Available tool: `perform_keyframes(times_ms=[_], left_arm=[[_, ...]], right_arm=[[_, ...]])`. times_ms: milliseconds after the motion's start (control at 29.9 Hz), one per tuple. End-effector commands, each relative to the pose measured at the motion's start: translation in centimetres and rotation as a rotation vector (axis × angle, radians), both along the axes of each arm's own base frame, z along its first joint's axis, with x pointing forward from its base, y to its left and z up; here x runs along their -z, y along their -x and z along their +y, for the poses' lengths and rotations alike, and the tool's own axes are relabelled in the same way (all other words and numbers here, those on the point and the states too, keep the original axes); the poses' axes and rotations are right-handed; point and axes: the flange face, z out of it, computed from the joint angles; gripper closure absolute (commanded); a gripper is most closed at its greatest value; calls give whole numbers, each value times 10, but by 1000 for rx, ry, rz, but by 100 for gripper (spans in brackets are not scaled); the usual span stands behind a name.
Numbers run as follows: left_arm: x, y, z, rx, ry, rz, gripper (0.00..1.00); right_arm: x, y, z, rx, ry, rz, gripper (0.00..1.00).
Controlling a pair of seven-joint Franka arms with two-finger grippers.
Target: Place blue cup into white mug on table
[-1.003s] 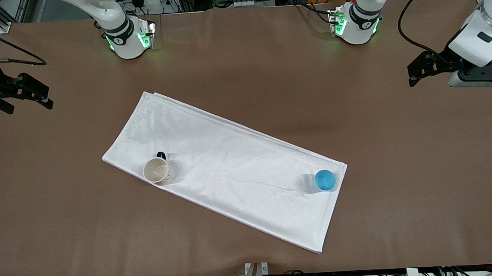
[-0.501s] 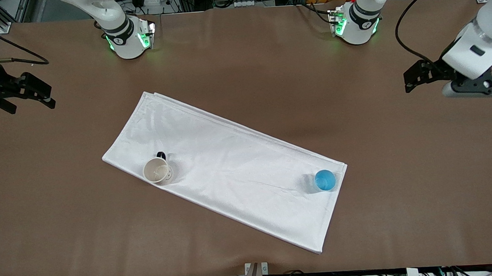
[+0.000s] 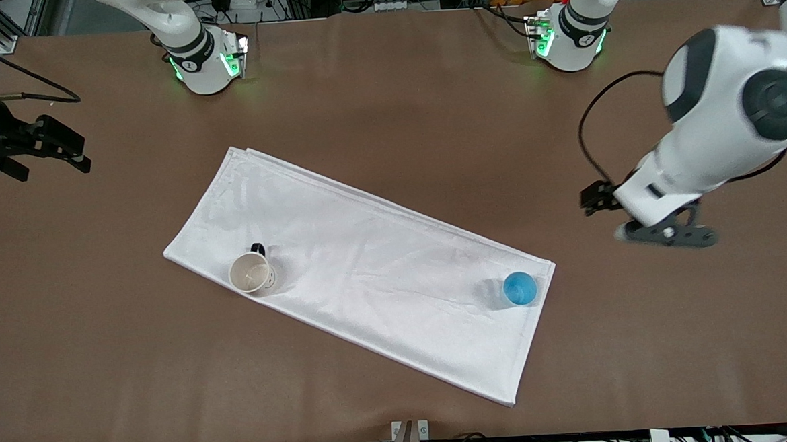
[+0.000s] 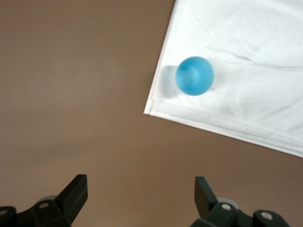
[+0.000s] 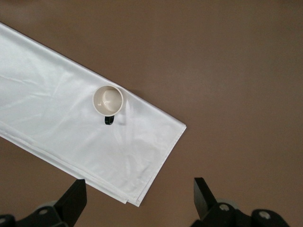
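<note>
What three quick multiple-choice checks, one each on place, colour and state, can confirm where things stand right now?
1. Where does the blue cup stand?
A. Inside the white mug
B. On the white cloth, near its corner toward the left arm's end of the table
C. On the bare table

2. What colour is the handle of the white mug?
A. Dark
B. Red
C. Blue

3. What is the left gripper doing?
A. Shut on the blue cup
B. Open over bare table beside the cloth
C. Shut on the mug

Answers:
1 B: the cup sits upright on the cloth by that corner, apart from the mug.
2 A: a small dark handle shows at the mug's rim.
3 B: the left wrist view shows both fingers spread, holding nothing, with brown table below. The right gripper waits open at the right arm's end.
</note>
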Motion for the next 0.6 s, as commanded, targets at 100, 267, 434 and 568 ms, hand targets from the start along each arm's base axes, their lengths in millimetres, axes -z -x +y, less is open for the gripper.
perform_keyframes(times_ms=[100,267,434,568], left_arm=[[33,-23,-11,-35,3,-18,0],[69,-36,-15,-43,18,-33,0],[111,-52,-15,-70,38,-55,0],[146,-58,-17,-84,57,-47,0]], right_arm=[[-1,-1,5,-6,-26,4,0],[4,-1,13,-16,-23,12,0],[13,-2,18,-16,-15,34,0],[18,-4,21,-20,-15,38,0]])
